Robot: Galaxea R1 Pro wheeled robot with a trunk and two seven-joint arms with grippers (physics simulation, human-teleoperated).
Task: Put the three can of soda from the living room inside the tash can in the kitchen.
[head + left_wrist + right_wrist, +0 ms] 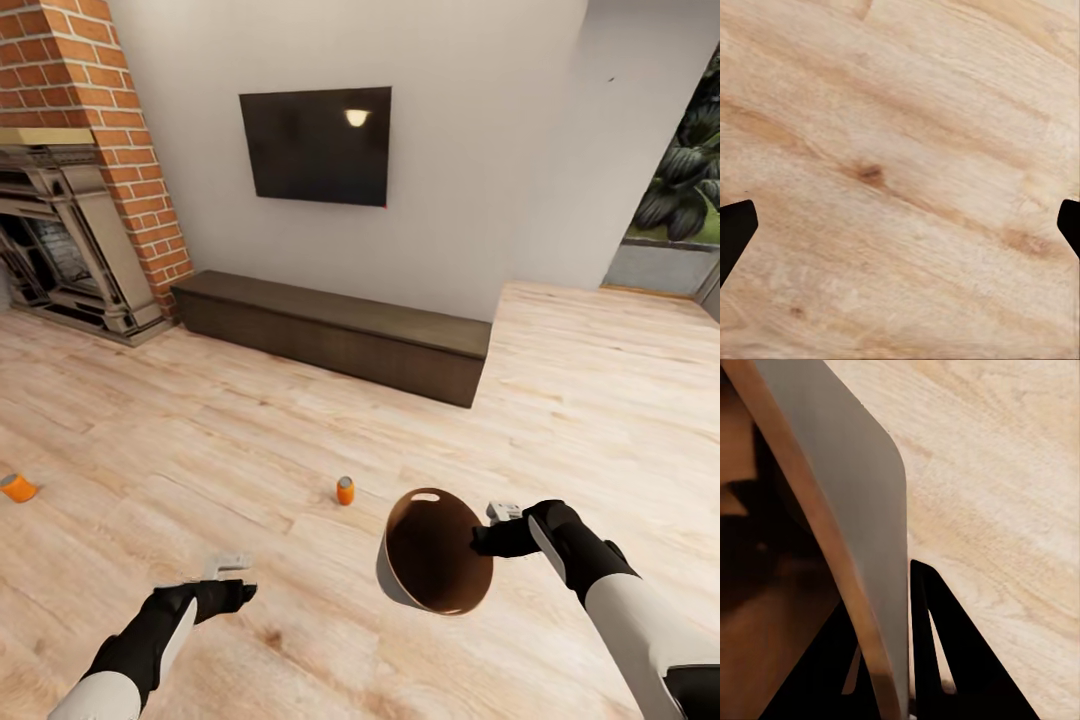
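2 orange soda cans point(345, 490) point(17, 487) on floor point(250, 430); right pincer point(480, 541) grips 1 trash can point(435, 550).

We see the tash can point(862, 510) close up, its wall running edge-on through the frame: pale grey on the outer face, brown on the inner face, which falls into deep shadow. The right gripper point(889, 660) clamps this wall, one dark finger point(960, 660) pressed against the grey outside and the other lying inside against the brown surface, so the rim sits pinched between them. Beyond the bin lies the light wooden floor point(1005, 472), its grain streaked in pale tan bands.
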